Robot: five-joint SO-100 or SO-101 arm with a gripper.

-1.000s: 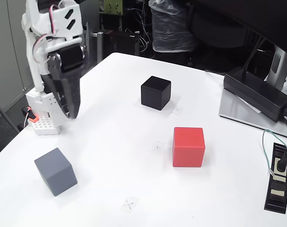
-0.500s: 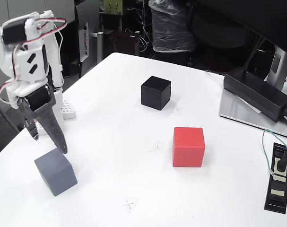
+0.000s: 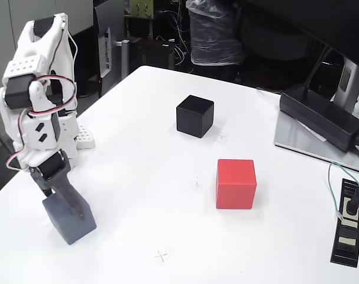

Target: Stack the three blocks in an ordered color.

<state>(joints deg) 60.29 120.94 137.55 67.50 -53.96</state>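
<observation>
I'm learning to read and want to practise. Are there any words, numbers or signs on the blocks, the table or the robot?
Small faint "X" marks, drawn on the white table: near the black block, left of the red block, and at the front edge.
Grey block, robot arm, power brick: no writing I can read.
Power strip: labels too small to read.

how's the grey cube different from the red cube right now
The grey cube sits at the table's near left with the gripper down over it; the red cube stands free at mid-table. The grey cube is turned corner-on to the camera; the red cube faces it squarely. Both are plain matte cubes of similar size.
</observation>
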